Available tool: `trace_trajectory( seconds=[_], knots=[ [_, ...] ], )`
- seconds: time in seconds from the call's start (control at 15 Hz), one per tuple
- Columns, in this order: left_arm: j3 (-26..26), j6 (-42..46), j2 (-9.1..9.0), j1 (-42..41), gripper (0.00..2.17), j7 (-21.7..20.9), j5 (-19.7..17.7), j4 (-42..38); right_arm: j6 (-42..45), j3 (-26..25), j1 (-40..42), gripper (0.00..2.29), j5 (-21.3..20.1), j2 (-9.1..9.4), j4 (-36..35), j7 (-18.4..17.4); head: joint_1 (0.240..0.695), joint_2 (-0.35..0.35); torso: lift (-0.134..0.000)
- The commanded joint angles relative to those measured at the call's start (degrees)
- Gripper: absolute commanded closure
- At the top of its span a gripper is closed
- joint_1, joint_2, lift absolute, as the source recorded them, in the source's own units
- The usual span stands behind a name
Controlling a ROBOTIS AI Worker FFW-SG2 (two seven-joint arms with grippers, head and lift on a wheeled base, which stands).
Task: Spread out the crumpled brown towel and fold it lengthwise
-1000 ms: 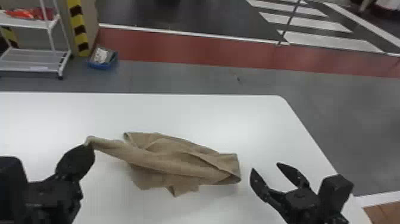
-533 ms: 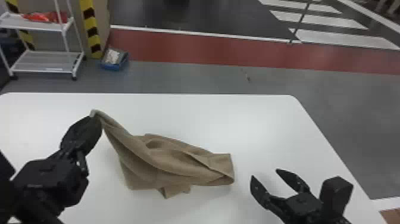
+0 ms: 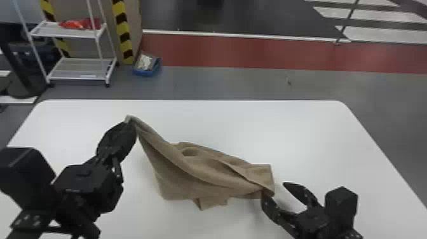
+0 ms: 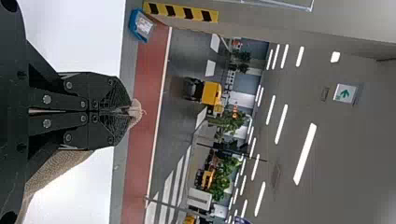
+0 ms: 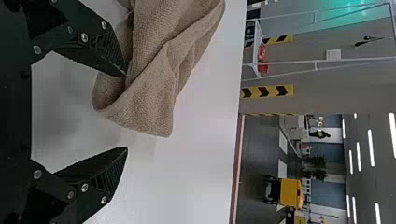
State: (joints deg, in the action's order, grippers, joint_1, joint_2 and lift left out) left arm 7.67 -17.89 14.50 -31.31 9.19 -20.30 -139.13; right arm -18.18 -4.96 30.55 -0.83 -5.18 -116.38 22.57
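brown towel, blue bin holding whitish contents

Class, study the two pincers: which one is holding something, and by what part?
The left pincer holds the brown towel by a raised corner or edge; which cannot be told. The right pincer is open, gripping nothing.
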Motion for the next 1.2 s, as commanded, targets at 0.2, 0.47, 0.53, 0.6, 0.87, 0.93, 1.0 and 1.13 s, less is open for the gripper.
trace_trajectory(
  seconds=[0.2, 0.47, 0.53, 0.6, 0.87, 0.93, 1.0, 1.13],
  knots=[
    [-0.29, 0.17, -0.18, 0.29, 1.63, -0.22, -0.18, 0.08, -0.59, 0.3, -0.67, 1.8, -2.16, 0.0, 0.28, -0.86, 0.695, -0.072, -0.124],
    [-0.47, 1.23, -0.27, 0.46, 1.63, -0.66, -0.26, -0.62, 4.86, -0.14, -0.58, 1.9, -0.14, 0.0, -1.74, -1.21, 0.695, -0.08, -0.124],
    [-0.64, 1.4, -0.27, 0.64, 1.63, -0.75, -0.44, -0.97, 6.09, 0.04, -0.41, 1.9, 0.39, 0.0, -2.88, -1.65, 0.695, -0.079, -0.124],
    [-0.91, 1.76, -0.27, 0.99, 1.63, -0.84, -0.7, -1.32, 7.49, 0.13, -0.41, 1.9, 1.18, 0.0, -4.29, -1.82, 0.695, -0.076, -0.124],
    [-2.84, 4.22, -0.27, 1.43, 1.63, -1.72, -2.64, -3.17, 7.14, -3.12, 0.12, 1.9, 6.01, 0.0, -14.49, -2.26, 0.695, -0.06, -0.124],
    [-2.93, 4.22, 0.0, 1.52, 1.63, -1.72, -2.9, -3.96, 5.38, -4.27, -0.14, 1.9, 6.98, -0.09, -18.0, -2.26, 0.695, -0.059, -0.124],
    [-2.93, 4.22, 0.09, 1.52, 1.63, -1.89, -3.25, -4.57, 1.52, -5.32, -0.85, 1.9, 7.24, -0.09, -20.73, -2.26, 0.695, -0.06, -0.124],
    [-2.93, 4.04, 0.17, 1.43, 1.63, -3.39, -5.01, -5.19, -4.11, -7.78, -2.6, 1.9, 9.53, -0.35, -24.51, -2.18, 0.695, -0.076, -0.124]
  ],
)
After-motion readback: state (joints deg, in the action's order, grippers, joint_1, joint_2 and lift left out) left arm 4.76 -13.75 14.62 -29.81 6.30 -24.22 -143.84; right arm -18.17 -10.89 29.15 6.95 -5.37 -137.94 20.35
